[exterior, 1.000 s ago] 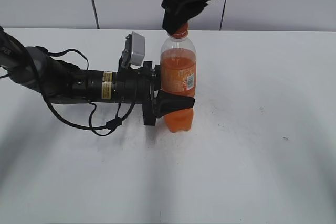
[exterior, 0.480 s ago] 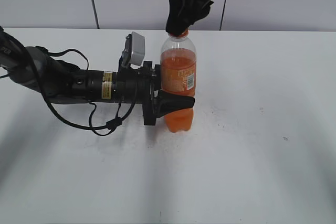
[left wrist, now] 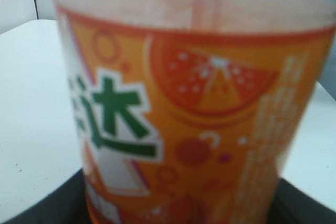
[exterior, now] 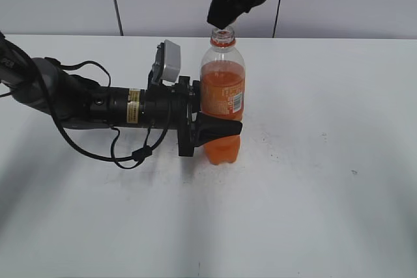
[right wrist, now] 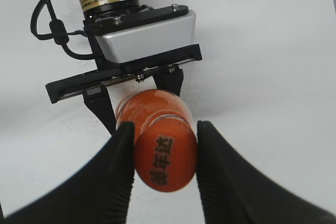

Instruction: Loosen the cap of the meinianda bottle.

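1. The meinianda bottle [exterior: 221, 105] is seen upright on the white table [exterior: 313, 180], gripped around its lower body by the jaws of the left gripper [exterior: 218, 127].
2. The orange cap [right wrist: 165, 161] is pinched between the jaws of the right gripper [right wrist: 164, 153], lifted just clear of the open bottle neck.

L gripper [exterior: 218, 124] clamped sideways; R gripper [right wrist: 164, 169] pinching from above.

The left arm [exterior: 85, 103] is a black cylinder with yellow-and-white warning labels, loose black cables looped beside it, and a silver-grey camera box [exterior: 166, 60] with screws. Its pincer [exterior: 212, 125] is black, as are the right pincer's [right wrist: 164, 171] broad matte fingers [right wrist: 118, 182].
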Action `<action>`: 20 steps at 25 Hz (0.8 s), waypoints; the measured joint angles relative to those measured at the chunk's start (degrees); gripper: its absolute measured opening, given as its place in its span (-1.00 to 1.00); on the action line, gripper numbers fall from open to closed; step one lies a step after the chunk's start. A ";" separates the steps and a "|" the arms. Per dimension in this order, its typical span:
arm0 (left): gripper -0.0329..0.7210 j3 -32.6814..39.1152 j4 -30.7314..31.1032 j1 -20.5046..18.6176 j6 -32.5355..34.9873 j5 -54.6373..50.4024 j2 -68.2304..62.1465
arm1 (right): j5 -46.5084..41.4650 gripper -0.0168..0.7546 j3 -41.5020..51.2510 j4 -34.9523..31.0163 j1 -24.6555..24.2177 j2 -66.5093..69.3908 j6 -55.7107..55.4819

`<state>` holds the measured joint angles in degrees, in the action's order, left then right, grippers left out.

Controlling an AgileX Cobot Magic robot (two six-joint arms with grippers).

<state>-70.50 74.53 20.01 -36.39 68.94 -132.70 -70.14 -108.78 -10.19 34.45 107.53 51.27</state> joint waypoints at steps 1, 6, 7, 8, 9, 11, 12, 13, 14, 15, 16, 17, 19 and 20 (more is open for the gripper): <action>0.19 0.00 0.00 0.00 0.00 0.00 0.00 | 0.00 -0.26 0.00 0.00 0.00 -0.06 -0.12; 0.19 0.00 0.00 0.00 0.00 0.00 0.00 | 0.00 -0.26 0.00 2.01 0.00 -1.85 -10.40; 0.19 0.00 0.00 0.00 0.00 0.00 0.00 | 0.00 -0.26 -0.02 3.78 -0.18 -2.43 -14.54; 0.19 0.00 0.00 0.00 0.00 -0.02 0.00 | 0.00 -0.26 -0.02 5.30 -0.55 -2.93 -18.91; 0.19 0.00 0.00 0.00 0.00 -0.15 0.00 | 0.00 -0.26 -0.02 6.73 -1.15 -3.19 -23.18; 0.19 0.00 0.00 0.00 0.00 -0.14 0.00 | 0.00 -0.26 0.04 7.80 -3.33 -3.37 -29.52; 0.19 0.00 0.00 0.00 0.00 -0.14 0.00 | 0.06 -0.26 0.46 7.92 -5.01 -3.42 -32.09; 0.19 0.00 0.00 0.00 0.00 -0.14 0.00 | 0.12 -0.26 1.30 8.00 -6.88 -3.49 -33.93; 0.19 0.00 0.00 0.00 0.00 -0.14 0.00 | 0.17 -0.26 2.38 8.07 -8.90 -3.62 -35.86; 0.19 0.00 0.00 0.00 0.00 -0.14 0.00 | 0.23 -0.26 4.12 8.18 -10.66 -3.93 -37.27; 0.19 0.00 0.00 0.00 0.00 -0.14 0.00 | 0.55 -0.26 6.33 8.24 -12.78 -4.31 -38.23; 0.19 0.00 0.00 0.00 0.00 -0.09 0.00 | 1.41 -0.26 8.49 8.24 -14.92 -4.94 -39.11; 0.19 0.00 0.00 0.00 0.00 -0.09 0.00 | 5.12 -0.26 14.56 8.22 -18.78 -6.42 -40.15; 0.19 0.00 0.00 0.00 0.00 -0.09 0.00 | 7.58 -0.26 17.97 7.74 -20.89 -7.03 -40.40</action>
<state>-70.50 74.53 20.01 -36.39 68.85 -132.70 -62.57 -90.81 -2.45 13.56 100.50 10.87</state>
